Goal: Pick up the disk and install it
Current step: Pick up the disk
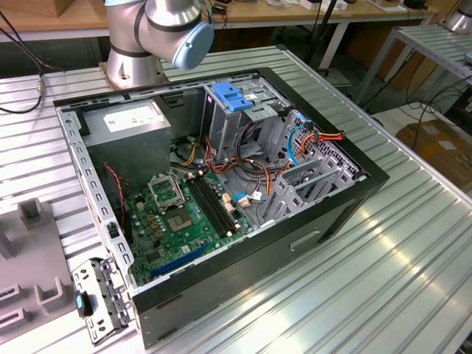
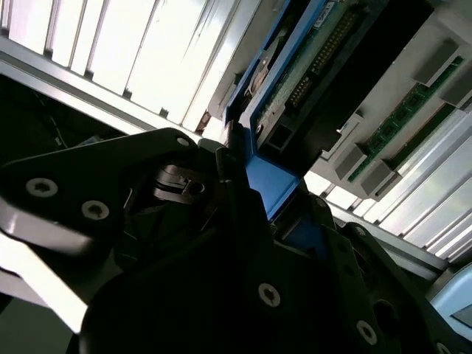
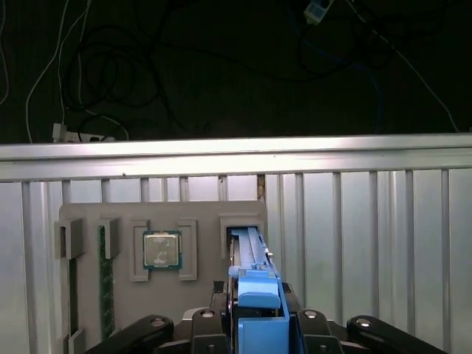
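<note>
– While the disk (image 3: 248, 247) is stood on edge in a slot of the grey holder (image 3: 206, 214), how should its handling be judged?

– It is judged stiff and rather heavy for its bulk, being metal-bodied. A bare circuit board (image 2: 324, 55) with connector pins is carried on one face, as seen in the second wrist view, so knocks and twisting are to be avoided. Smooth metal could slip, so the blue rail (image 3: 259, 324) is thought the safer place to be held.

– And how is the hand (image 3: 257, 296) set?

– It is seen clamped on the disk across that rail, with no gap left on either side.

– Which edges are to be minded?

– The disk is closely walled by the slot, so little sideways play is allowed. A processor chip (image 3: 162, 249) and a memory stick (image 3: 107, 280) are lodged in pockets just beside it. The holder is placed near one edge of the surface (image 3: 369, 243), and open room is found above it.

– And at the computer case (image 1: 332, 214)?

– It is laid open at the middle of the surface. Its metal bays (image 1: 302, 184) are crowded by cables (image 1: 258, 173), so room there is judged tight.
</note>
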